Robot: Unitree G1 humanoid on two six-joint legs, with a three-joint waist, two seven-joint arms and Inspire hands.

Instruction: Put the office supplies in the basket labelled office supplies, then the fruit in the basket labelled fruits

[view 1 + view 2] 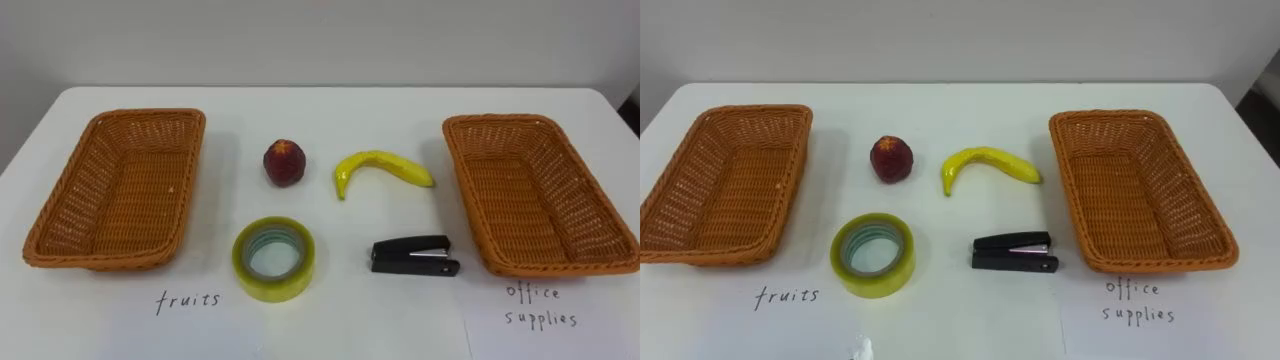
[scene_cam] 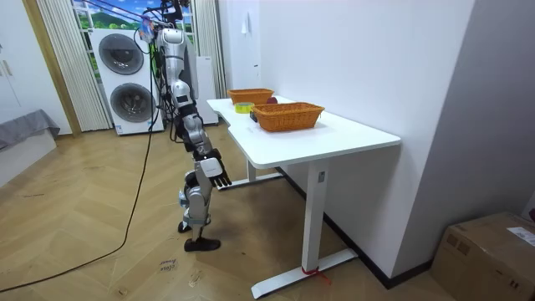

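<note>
- In the room view, the right hand is seen hanging at the robot's side, lower than the tabletop. Its fingers are held straight and slightly spread, and nothing is held or touched by it.
- The robot is stood at the long edge of the white table, with bare wooden floor around it.
- Four things are laid between the baskets, all apart from one another. The apple and banana are placed in the far row. The tape roll and stapler are placed in the near row.
- Two paper labels are laid along the near edge.
- The left basket and the right basket are set at opposite ends, and both are empty.
</note>
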